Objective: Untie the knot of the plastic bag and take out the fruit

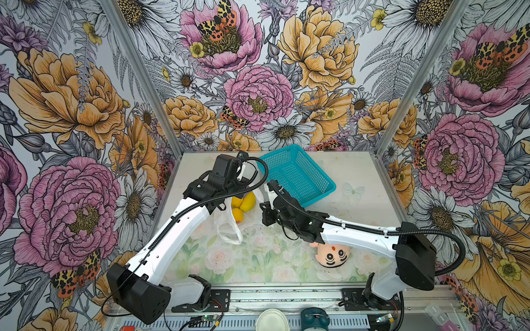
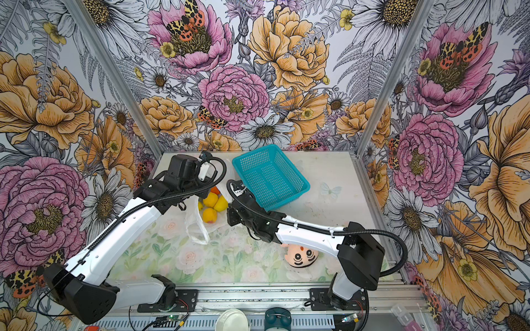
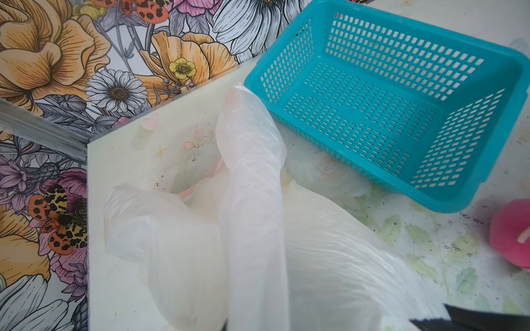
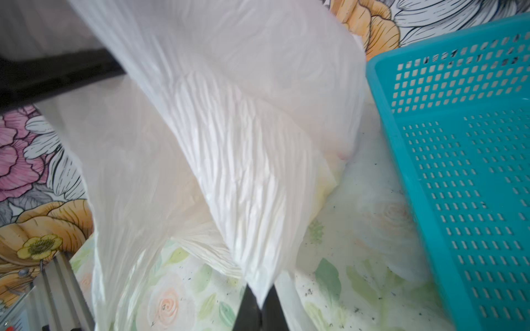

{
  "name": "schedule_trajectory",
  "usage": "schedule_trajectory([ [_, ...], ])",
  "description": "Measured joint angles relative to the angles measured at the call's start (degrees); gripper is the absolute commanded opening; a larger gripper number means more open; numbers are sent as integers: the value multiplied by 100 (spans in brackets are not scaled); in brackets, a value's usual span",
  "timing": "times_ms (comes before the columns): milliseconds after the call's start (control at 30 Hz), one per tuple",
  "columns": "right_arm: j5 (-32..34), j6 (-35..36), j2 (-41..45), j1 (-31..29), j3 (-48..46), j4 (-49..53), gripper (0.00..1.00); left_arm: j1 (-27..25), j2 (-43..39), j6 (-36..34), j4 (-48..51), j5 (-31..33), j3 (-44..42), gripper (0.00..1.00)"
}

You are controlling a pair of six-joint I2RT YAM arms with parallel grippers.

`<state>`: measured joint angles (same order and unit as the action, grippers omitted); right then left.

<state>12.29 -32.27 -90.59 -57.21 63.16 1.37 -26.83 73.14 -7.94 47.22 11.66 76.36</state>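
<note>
Right wrist view shows the right hand (image 4: pixel 260 306) pinching the plastic bag (image 4: pixel 229 143); left hand (image 3: pixel 256 326), seemingly, pinches its strap (image 3: pixel 252 200).

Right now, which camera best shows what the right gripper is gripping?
The right wrist view: the right gripper is shut on a pleated fold of the plastic bag, seen close up. In both top views the arm hides its jaws. The left wrist view gives no clear sight of that grip.

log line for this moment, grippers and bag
left gripper: shut on plastic bag | right gripper: shut on plastic bag | fruit: in bag, none in teal basket
</note>
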Motion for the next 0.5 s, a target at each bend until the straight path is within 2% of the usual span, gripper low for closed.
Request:
schedule_trajectory([
  [100,238,-96,140,170,-203,-13,0,11,0,7,-7,203,-39,24],
  [233,671,-162,564,278,-645,11,0,120,2,4,-15,474,-79,31],
  [333,955,-184,911,282,-841,-15,0,229,13,31,-13,715,-85,42],
  [400,1126,-195,1095,275,-955,-44,0,297,15,33,-13,844,-85,42],
  [433,1198,-201,1180,284,-1021,-68,0,328,17,31,-13,857,-85,39],
  [467,1246,-201,1248,293,-1071,-85,0,339,24,35,-13,859,-85,29],
  [500,1290,-199,1307,293,-1115,-90,0,339,37,39,-13,857,-85,12],
])
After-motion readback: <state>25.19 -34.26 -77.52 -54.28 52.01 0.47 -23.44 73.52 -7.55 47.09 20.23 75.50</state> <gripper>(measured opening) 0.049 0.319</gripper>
